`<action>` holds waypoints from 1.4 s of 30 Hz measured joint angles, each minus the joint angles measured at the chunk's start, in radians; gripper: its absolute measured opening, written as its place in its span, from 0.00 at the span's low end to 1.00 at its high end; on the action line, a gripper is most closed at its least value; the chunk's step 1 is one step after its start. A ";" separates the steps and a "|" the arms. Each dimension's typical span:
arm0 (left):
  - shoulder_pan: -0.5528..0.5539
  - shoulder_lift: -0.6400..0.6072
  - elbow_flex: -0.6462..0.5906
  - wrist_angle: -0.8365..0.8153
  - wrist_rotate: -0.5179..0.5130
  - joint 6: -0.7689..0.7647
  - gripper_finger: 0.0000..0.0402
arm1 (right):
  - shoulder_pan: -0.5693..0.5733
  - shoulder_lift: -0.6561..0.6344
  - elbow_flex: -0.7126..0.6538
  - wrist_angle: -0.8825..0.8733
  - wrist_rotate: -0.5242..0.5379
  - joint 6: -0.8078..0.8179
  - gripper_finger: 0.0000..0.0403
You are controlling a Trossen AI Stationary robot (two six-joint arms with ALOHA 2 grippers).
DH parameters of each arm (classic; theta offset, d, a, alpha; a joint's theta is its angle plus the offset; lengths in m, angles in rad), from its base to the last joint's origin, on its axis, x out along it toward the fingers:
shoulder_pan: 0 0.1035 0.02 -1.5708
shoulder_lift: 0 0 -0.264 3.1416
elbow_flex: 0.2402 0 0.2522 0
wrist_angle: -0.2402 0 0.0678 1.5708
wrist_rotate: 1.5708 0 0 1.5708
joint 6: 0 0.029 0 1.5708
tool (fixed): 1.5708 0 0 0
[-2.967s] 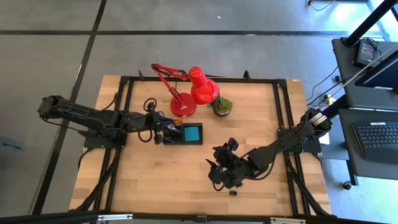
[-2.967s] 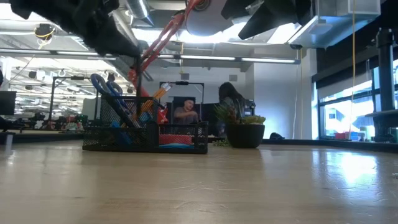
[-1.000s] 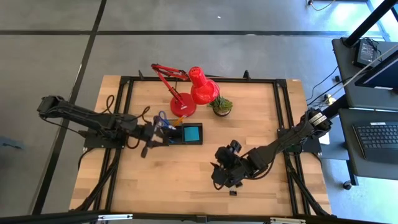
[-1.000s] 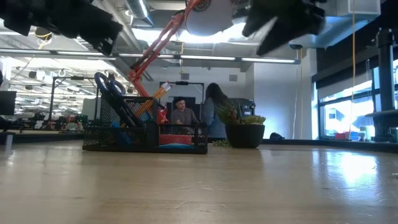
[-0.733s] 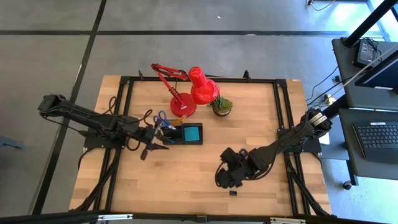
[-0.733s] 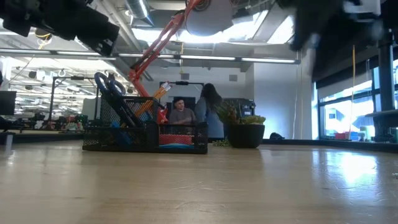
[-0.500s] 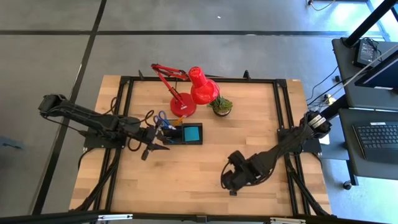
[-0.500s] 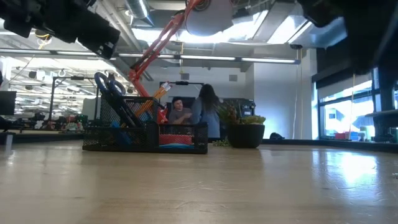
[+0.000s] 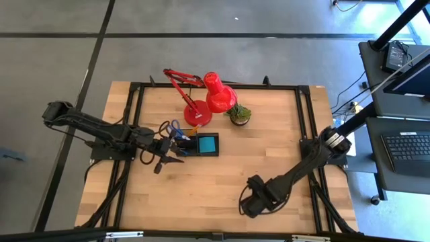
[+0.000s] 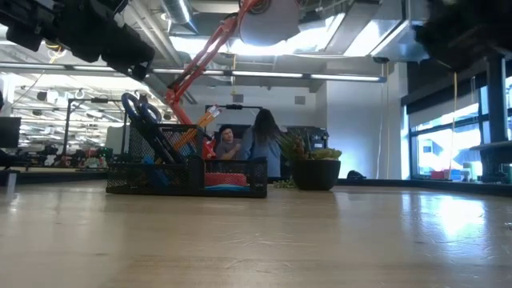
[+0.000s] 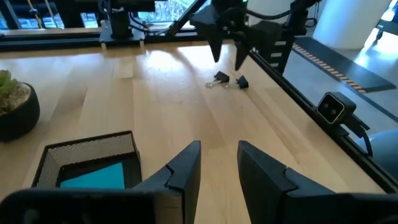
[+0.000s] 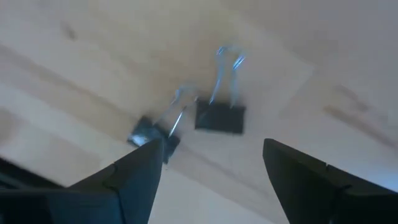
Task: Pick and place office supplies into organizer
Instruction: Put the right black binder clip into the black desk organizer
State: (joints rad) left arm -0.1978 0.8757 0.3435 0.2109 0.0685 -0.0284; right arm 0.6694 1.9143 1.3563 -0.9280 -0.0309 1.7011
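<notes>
The black mesh organizer [image 9: 201,144] stands on the table left of centre. It holds a blue note pad [image 11: 93,177], blue-handled scissors [image 10: 140,112] and orange pencils [image 10: 204,120]. Two black binder clips [image 12: 221,117] [image 12: 152,134] lie side by side on the wood near the front edge, seen from farther off as clips [image 11: 221,79] [image 11: 241,81]. My right gripper [image 12: 211,168] hangs open above them, pointing down, and touches neither. My left gripper [image 11: 219,165] hovers open beside the organizer's near left corner with nothing between its fingers.
A red desk lamp [image 9: 208,94] and a small potted plant [image 9: 240,114] stand behind the organizer. A black frame rail [image 11: 298,74] runs along the table's right side. Bare wood [image 9: 201,185] lies between the organizer and the clips. People stand in the room beyond [image 10: 260,148].
My right gripper has travelled toward the table's near edge and sunk, rolling and tipping until it points straight down over the binder clips; it has stayed open. The clips and the organizer have not moved.
</notes>
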 joint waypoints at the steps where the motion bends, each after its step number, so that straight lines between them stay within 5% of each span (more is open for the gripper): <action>1: 0.000 0.000 0.000 -0.004 0.000 0.000 0.24 | 0.009 0.007 0.000 0.013 -0.001 -0.001 0.69; 13: 0.000 0.000 0.000 -0.001 0.000 -0.002 0.24 | 0.025 0.058 0.000 0.012 0.000 0.000 0.68; 42: 0.000 0.000 0.000 -0.001 0.000 -0.002 0.22 | 0.007 0.089 -0.058 0.069 0.010 0.001 0.47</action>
State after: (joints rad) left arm -0.1978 0.8757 0.3431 0.2103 0.0689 -0.0303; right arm 0.6762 2.0029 1.2980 -0.8589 -0.0204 1.7016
